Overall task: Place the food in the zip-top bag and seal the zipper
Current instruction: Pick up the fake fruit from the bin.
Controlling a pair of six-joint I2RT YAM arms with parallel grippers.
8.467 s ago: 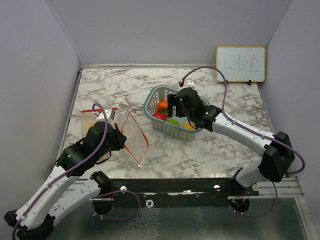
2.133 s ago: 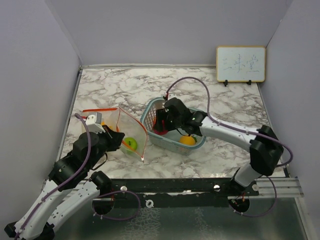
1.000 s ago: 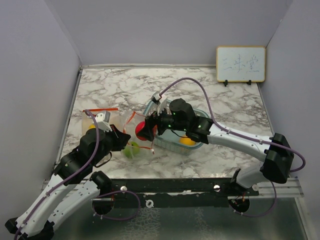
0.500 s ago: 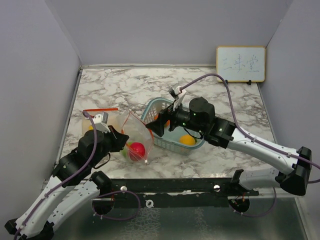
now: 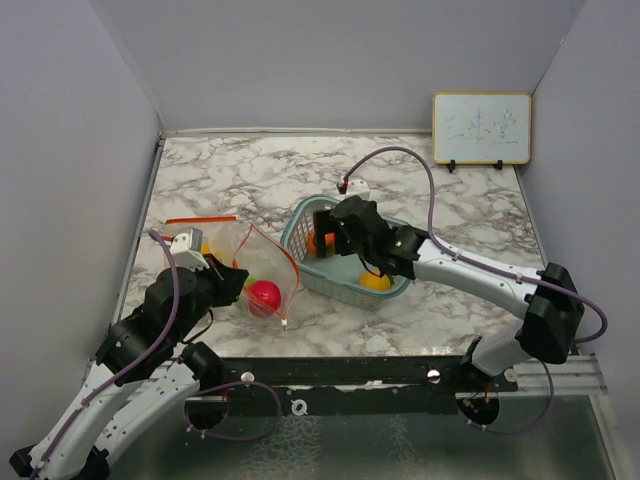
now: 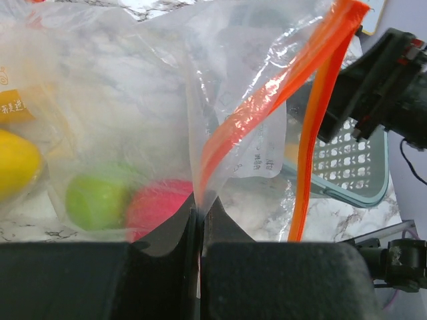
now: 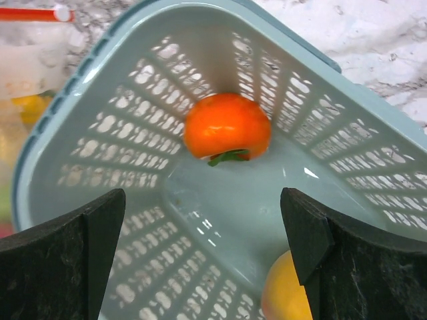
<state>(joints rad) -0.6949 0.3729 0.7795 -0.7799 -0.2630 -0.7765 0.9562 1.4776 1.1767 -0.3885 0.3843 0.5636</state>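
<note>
The right gripper (image 7: pixel 203 223), jaws spread, had returned over the teal lattice basket (image 7: pixel 107 133); the round red ball (image 5: pixel 264 296) lay inside the crinkly clear bag (image 6: pixel 133 100), pinched by the left gripper (image 6: pixel 199 223).

You can see a small white board with a pale frame (image 5: pixel 481 128) at the back right of the worktop (image 5: pixel 250 170). Its faint handwritten characters are too pale to read. The clear crinkly plastic bag (image 6: pixel 133 87) carries small dark printed lines (image 6: pixel 267 159) and an orange label with white characters (image 6: pixel 12 107), both illegible.
</note>
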